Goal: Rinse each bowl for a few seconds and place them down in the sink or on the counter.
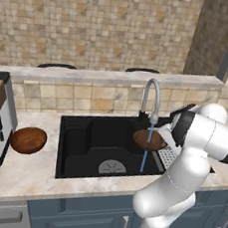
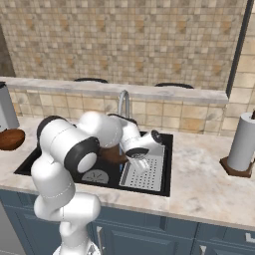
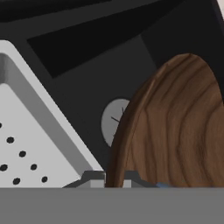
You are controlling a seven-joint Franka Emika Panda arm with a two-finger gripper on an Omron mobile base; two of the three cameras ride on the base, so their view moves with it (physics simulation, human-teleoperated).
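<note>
Closed tight on one bowl (image 3: pixel 175 127), the hand (image 3: pixel 111 177) rinses it under the faucet (image 1: pixel 151 97) stream above the sink (image 1: pixel 82 147); next, I judge, setting it down.

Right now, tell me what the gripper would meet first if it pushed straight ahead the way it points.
Gripper is shut on the bowl, held under the faucet. Beyond the bowl, straight ahead looks like the sink floor near the drain, though depth is unclear.
</note>
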